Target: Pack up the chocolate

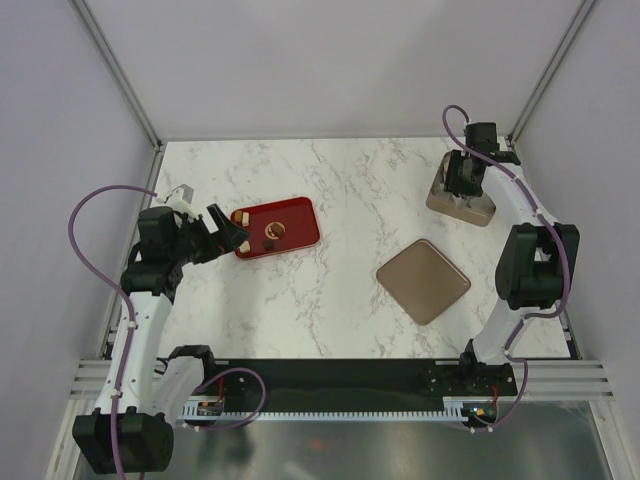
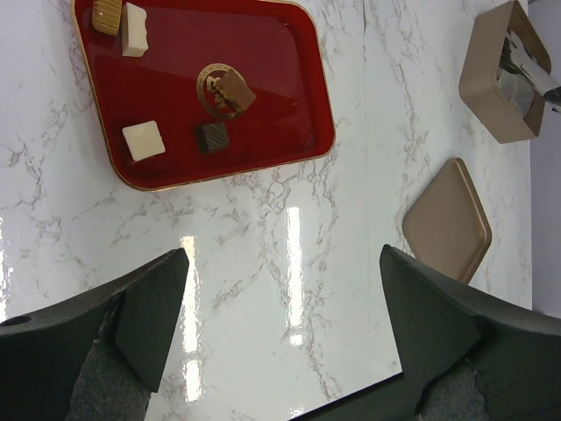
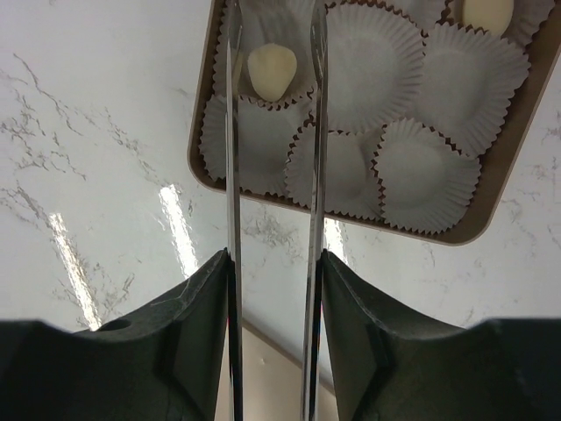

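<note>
Several chocolate pieces lie on the red tray [image 2: 289,105]: a cream square [image 2: 143,139], a dark one [image 2: 212,136], a brown one [image 2: 232,90] on a gold disc. My left gripper [image 2: 282,254] hovers open just short of the tray, holding nothing. My right gripper [image 3: 273,259] is over the tan box [image 3: 200,140] of white paper cups, gripping metal tongs [image 3: 233,132]. The tong blades stand apart on either side of a cream chocolate [image 3: 272,70] that rests in a cup, untouched. Another cream piece [image 3: 487,13] sits in a far cup.
The flat brown square lid [image 1: 423,280] lies on the marble table between the tray [image 1: 300,215] and the box [image 1: 440,195]. The box stands at the back right near the enclosure wall.
</note>
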`<state>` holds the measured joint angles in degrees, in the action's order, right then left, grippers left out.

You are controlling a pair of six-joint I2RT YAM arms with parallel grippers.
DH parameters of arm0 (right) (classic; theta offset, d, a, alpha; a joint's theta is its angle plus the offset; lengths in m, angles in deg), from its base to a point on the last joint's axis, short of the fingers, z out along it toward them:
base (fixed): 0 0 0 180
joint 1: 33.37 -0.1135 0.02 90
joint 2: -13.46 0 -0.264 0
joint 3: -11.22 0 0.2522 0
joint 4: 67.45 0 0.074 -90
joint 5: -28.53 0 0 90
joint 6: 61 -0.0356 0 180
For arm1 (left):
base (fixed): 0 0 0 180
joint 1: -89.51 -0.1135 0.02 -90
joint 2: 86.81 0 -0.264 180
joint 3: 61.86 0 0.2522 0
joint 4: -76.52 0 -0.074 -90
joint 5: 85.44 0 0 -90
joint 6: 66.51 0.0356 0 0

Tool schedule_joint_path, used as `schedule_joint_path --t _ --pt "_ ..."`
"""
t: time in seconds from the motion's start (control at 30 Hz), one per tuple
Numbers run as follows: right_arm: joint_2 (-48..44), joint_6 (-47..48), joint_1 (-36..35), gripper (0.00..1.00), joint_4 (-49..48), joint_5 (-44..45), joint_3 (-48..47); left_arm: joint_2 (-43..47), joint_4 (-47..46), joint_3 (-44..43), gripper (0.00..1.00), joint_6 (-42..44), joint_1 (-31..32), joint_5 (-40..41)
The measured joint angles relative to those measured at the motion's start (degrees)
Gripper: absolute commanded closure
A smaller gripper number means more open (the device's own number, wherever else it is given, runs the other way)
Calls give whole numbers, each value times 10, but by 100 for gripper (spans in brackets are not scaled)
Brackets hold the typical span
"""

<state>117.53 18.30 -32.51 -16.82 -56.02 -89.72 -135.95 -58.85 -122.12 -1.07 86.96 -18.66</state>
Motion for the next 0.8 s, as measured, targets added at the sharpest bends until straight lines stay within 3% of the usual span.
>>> schedule_joint_path --t 0.27,0.47,0.8 --pt "-8 0 0 49 5 -6 -33 0 0 0 2 0 0 0" --pt "-62 -2 -12 50 19 -29 -39 0 -1 0 2 0 0 0" --pt "-113 -13 -200 50 18 -52 -48 -42 -10 1 3 0 4 -14"
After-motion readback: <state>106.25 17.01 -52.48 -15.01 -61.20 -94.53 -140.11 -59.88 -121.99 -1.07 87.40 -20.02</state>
